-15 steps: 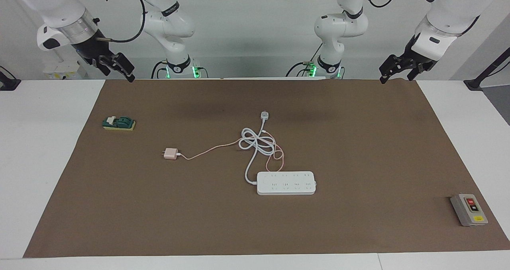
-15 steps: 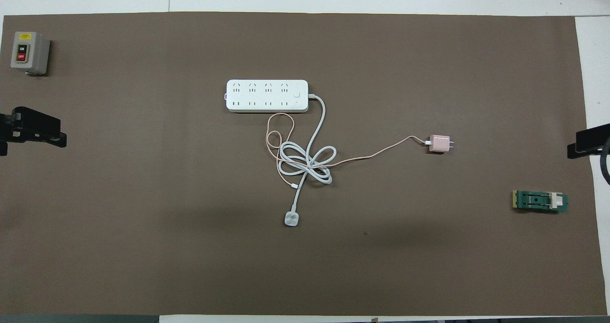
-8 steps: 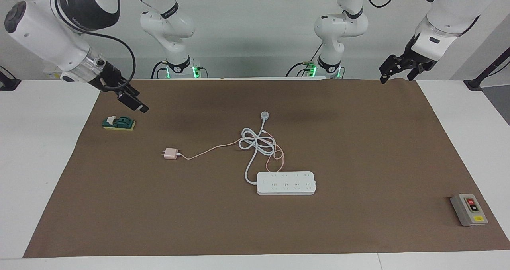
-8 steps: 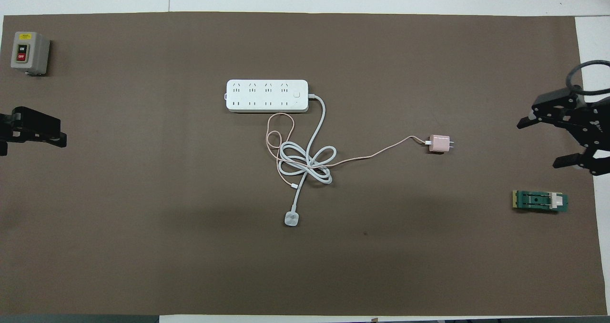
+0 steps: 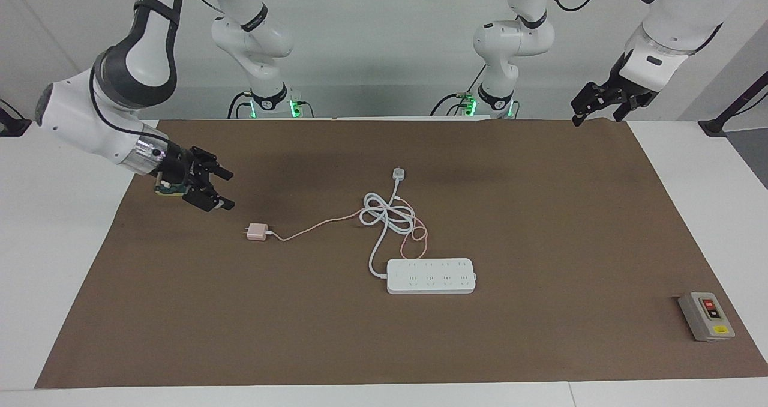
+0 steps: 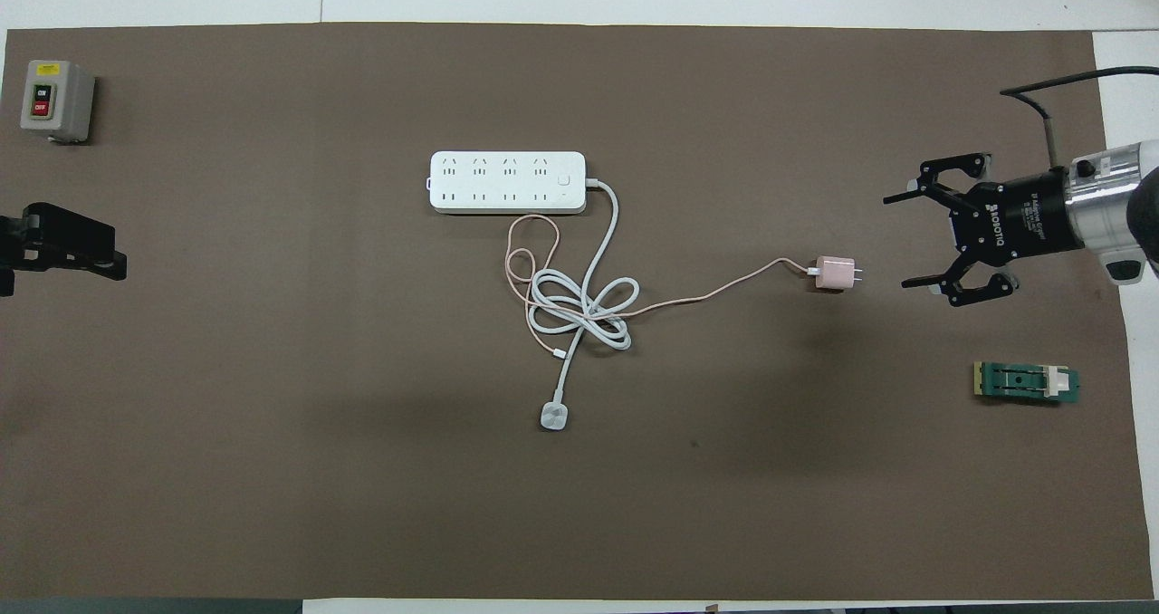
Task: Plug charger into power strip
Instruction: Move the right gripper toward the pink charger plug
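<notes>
The pale pink charger [image 5: 258,232] lies on the brown mat with its prongs toward the right arm's end; it also shows in the overhead view [image 6: 834,273]. Its thin pink cable runs into the coiled white cord [image 6: 579,311]. The white power strip [image 5: 431,275] lies flat, farther from the robots than the coil, and shows in the overhead view [image 6: 507,182]. My right gripper [image 5: 230,191] is open and empty, well above the mat beside the charger, apart from it, fingers pointing at it [image 6: 896,242]. My left gripper [image 5: 579,119] waits open at the left arm's end [image 6: 118,265].
A green switch block [image 6: 1026,382] sits near the right arm's end, partly hidden by the right gripper in the facing view. A grey button box [image 5: 706,316] stands toward the left arm's end, farther from the robots. The cord's white plug [image 6: 554,417] lies nearer the robots than the coil.
My right arm has swung down from the table's edge toward the charger and now points its open fingers at it. The left arm, charger and strip have not moved.
</notes>
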Available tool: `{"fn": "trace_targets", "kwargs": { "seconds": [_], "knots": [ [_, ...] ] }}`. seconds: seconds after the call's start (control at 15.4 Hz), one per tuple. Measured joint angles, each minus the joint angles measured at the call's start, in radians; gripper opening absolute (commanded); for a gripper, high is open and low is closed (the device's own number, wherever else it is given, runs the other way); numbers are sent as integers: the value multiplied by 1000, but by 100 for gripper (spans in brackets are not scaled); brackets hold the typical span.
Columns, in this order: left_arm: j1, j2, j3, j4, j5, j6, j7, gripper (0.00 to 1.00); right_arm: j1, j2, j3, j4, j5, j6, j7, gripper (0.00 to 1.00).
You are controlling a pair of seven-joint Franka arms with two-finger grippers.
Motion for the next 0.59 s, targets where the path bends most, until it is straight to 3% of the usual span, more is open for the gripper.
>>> {"fn": "trace_targets", "kwargs": {
  "seconds": [0.26, 0.59],
  "knots": [
    [0, 0, 0, 0, 0, 0, 0, 100, -38, 66, -1, -66, 125, 53, -97, 100],
    [0, 0, 0, 0, 0, 0, 0, 100, -65, 159, -1, -67, 138, 18, -212, 100]
  ]
}}
